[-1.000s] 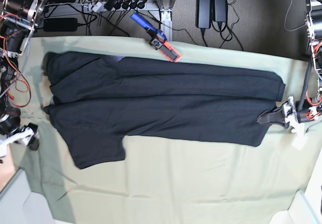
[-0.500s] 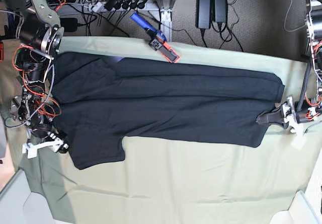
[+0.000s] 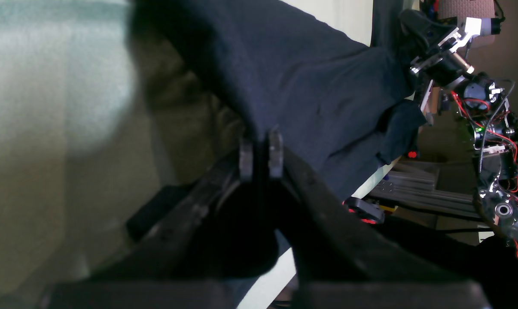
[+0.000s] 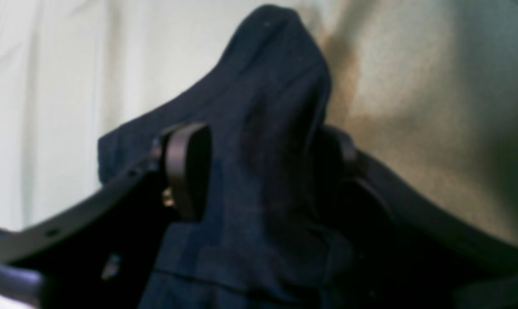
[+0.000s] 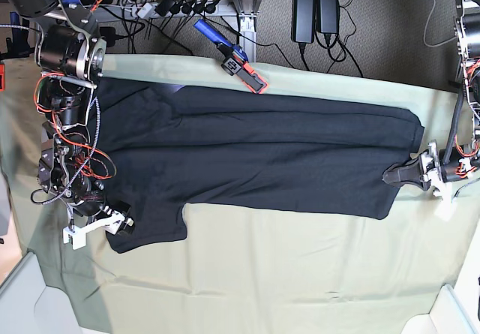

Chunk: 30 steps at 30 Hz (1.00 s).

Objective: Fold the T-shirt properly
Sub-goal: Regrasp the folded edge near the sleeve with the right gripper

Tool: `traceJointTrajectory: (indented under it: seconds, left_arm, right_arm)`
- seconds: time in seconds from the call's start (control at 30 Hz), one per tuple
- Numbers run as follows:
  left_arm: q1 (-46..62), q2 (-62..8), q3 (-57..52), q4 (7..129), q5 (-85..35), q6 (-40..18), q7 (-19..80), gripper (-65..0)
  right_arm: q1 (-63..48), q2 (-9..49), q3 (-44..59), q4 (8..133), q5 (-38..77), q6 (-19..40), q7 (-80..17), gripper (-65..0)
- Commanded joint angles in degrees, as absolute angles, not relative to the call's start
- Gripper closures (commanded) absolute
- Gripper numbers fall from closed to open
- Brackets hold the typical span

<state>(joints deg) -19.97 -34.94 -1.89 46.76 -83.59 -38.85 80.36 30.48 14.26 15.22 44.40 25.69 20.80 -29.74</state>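
at the table's right edge in the base view, left gripper [image 5: 391, 175] has its jaws pinched together on the hem edge of the t-shirt [image 5: 255, 154]; its wrist view shows the two pads nearly meeting with dark cloth between them. at the opposite end, right gripper [image 4: 259, 167] stands wide, jaws straddling a raised peak of black fabric at the sleeve corner, not yet closed on it. base view puts that gripper [image 5: 124, 225] just at the lower sleeve.

the shirt lies lengthwise across the pale green cloth [image 5: 300, 274], already doubled along its length, one sleeve hanging out toward the near side. orange-and-blue tool [image 5: 238, 58] sits at the far edge, clear of the shirt.

risks, as judged: right jaws may close on only the top layer, so the fold splits on lifting. they may also catch the green cloth underneath and drag it. uneven lift between the two ends would skew the fold line.
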Motion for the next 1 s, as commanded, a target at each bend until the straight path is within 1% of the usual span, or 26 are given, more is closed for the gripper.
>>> traceJointTrajectory:
  seconds: [0.0,0.1,0.13,0.2,0.23,0.27,0.37,0.4,0.6,0.73,0.83,0.97]
  left_arm:
    - [-21.2,-36.1,-2.2,47.6,-85.0,-40.0,80.0,-0.6]
    - [-21.2,-36.1,-2.2,47.6,-85.0,-40.0,80.0,-10.9]
    - [-21.2,-36.1,-2.2,47.6,-85.0,-40.0,80.0,-12.9]
    - [-21.1,-36.1,-2.2,47.6,-85.0,-40.0,80.0,-13.7]
    - [-20.9,-36.0,-2.2,47.6,-85.0,-40.0,80.0,-13.7]
    - [-20.9,-36.0,-2.2,47.6,-85.0,-40.0,80.0,-13.7]
    - [-20.9,-36.0,-2.2,47.6,-85.0,-40.0,80.0,-13.6]
    - [-20.9,-36.0,-2.2,47.6,-85.0,-40.0,80.0,-13.6]
    - [-20.9,-36.1,-2.2,47.6,-85.0,-40.0,80.0,-13.6]
    - [-20.9,-36.1,-2.2,47.6,-85.0,-40.0,80.0,-13.6]
    - [-20.5,-36.2,-2.2,47.8,-85.0,-40.0,80.0,-13.6]
    - [-18.9,-36.6,-2.2,49.7,-85.0,-40.0,80.0,-13.6]
  right_arm:
    - [31.9,14.7,15.1,45.6,26.1,24.5,-30.3,-37.1]
    - [31.9,14.6,15.1,47.4,26.1,24.5,-31.1,-37.0]
    - [31.9,14.5,15.1,48.3,26.0,24.5,-31.4,-37.0]
    - [31.9,14.4,15.1,49.8,25.9,24.5,-32.0,-35.2]
    - [31.9,14.4,15.0,50.2,25.9,24.5,-32.0,-31.2]
    - [31.9,14.5,15.0,50.5,25.9,24.5,-32.0,-25.6]
    - [31.9,14.4,15.1,50.5,25.9,24.5,-32.0,-5.3]
    - [31.9,14.4,15.1,50.5,25.9,24.5,-31.9,0.0]
    - [31.9,14.4,15.1,50.6,25.9,24.5,-32.2,0.0]
    - [31.8,14.4,15.1,53.1,26.7,25.8,-37.7,0.0]
    - [30.2,14.6,15.1,58.1,30.7,26.8,-42.1,0.0]
    - [24.5,16.0,15.1,68.8,33.7,27.0,-42.8,0.0]
